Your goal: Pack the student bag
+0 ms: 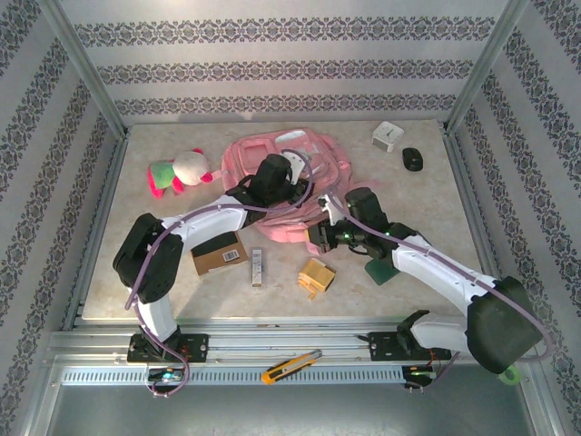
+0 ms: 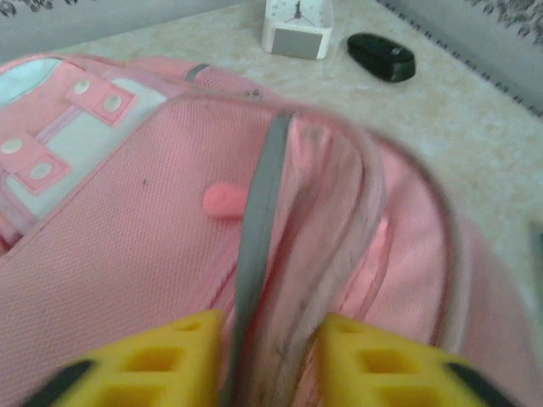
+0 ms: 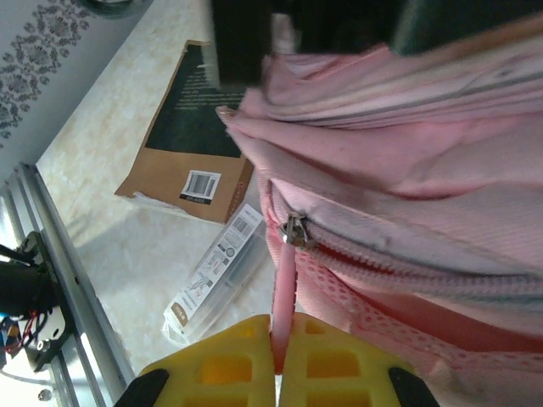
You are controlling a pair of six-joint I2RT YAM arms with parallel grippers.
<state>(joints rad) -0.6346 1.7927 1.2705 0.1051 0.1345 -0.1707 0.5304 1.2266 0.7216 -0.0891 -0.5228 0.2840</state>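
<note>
Right fingers (image 3: 288,365) shut on pink zip pull (image 3: 284,288), left fingers (image 2: 212,356) parted over grey-zipped pink student bag (image 2: 110,254)

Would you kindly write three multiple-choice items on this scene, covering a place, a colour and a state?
1. In the top view, where does the plush toy lie relative to the student bag?
A. To its left
B. To its right
C. On top of it

2. What colour is the small clock?
A. Black
B. White
C. Green

3. What is the right gripper doing?
A. Open, holding nothing
B. Shut on the bag's pink zipper pull
C. Shut on the plush toy

Answers:
1 A, the toy lies left of the bag.
2 B, its casing is white, beside a black mouse.
3 B, the yellow fingers pinch the pink strip hanging from the slider.
</note>
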